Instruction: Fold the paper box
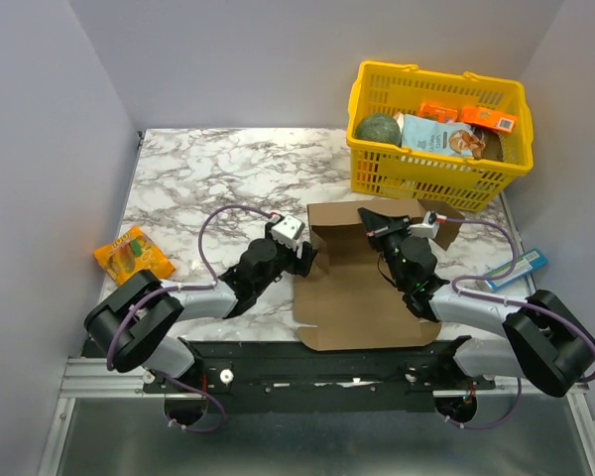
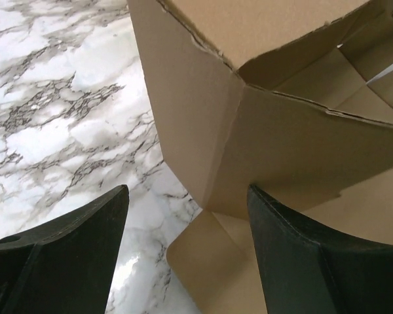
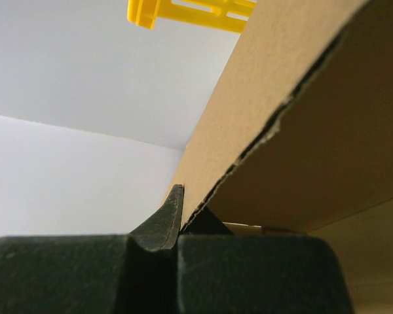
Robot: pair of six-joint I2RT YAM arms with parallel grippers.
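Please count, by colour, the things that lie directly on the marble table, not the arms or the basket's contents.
Brown: 1, paper box
Yellow: 1, basket
Orange: 1, snack packet
Blue: 1, flat packet
Total: 4

The paper box (image 2: pixel 281 131) ran off the left wrist view's top and right edges; the yellow basket (image 3: pixel 141 14) was cropped at the right wrist view's top.

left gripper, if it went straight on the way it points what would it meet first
The open left gripper would likely first meet the raised corner of the brown corrugated cardboard box, close ahead.
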